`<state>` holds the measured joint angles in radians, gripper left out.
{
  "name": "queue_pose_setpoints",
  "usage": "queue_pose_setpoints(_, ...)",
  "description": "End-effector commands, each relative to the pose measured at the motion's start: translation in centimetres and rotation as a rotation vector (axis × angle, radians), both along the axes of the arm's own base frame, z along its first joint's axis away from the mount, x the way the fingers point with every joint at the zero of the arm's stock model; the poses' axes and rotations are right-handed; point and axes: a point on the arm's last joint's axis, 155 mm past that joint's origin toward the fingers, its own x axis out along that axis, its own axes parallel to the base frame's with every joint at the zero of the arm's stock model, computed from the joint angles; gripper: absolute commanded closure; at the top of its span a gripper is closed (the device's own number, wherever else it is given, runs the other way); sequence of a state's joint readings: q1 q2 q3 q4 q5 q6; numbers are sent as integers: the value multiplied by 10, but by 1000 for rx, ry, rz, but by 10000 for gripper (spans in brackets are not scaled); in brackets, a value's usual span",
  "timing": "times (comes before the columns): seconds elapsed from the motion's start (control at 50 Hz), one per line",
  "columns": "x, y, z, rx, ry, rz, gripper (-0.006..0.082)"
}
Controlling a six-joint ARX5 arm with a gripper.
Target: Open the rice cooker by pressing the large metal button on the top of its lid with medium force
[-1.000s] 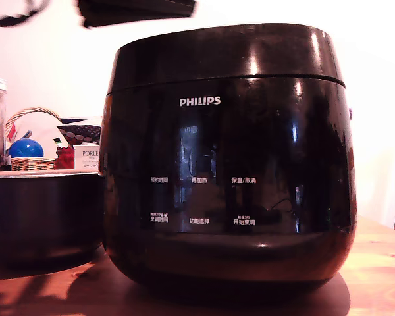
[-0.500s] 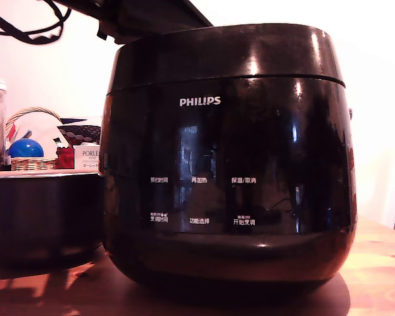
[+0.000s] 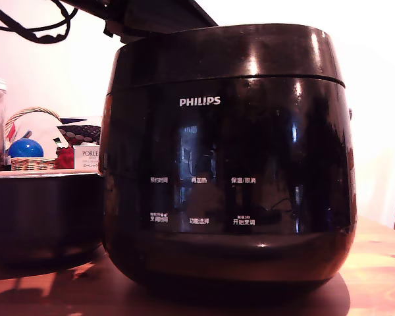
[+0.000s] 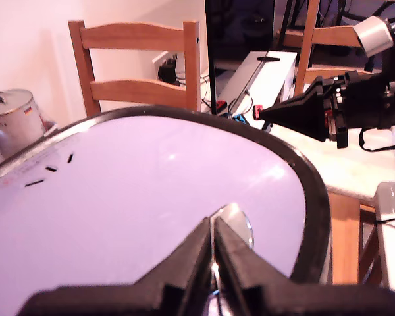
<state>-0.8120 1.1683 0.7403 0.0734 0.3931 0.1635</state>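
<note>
Since a second ago the dark arm has stayed in the exterior view above the rice cooker's rear edge, toward the exterior view's left, with one looped black cable trailing from it; the cooker itself has not shifted. Two black fingers are pressed together with only a hairline seam between them, holding nothing, their tips right at the one round metal button on the lid; whether they touch it cannot be told. Around the button the lid's glossy top is bare out to its dark rim, with three short slots near the far edge. The lid is closed, its seam running level around the cooker. The one cooker stands on the wooden desk, filling most of the exterior view, with six white labels and one PHILIPS logo on its front. Just beside it on the exterior view's left sits one lower dark vessel. Beyond the cooker, the wrist view shows two wooden chairs and one other black robot arm.
</note>
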Motion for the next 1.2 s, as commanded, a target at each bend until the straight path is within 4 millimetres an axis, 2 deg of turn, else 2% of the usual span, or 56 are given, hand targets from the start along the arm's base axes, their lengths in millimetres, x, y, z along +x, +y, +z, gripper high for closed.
queue_pose_setpoints(0.0,-5,7,-47,120,67,-2,791)
queue_pose_setpoints(0.46,-9,17,-91,261,156,8,791)
queue_pose_setpoints(0.6,-10,21,-99,289,175,15,791)
queue_pose_setpoints(0.7,-9,20,-97,282,169,16,791)
queue_pose_setpoints(0.86,-8,13,-77,212,129,2,791)
queue_pose_setpoints(1.02,0,6,-32,64,71,38,791)
queue_pose_setpoints(1.18,15,10,4,-43,2,105,791)
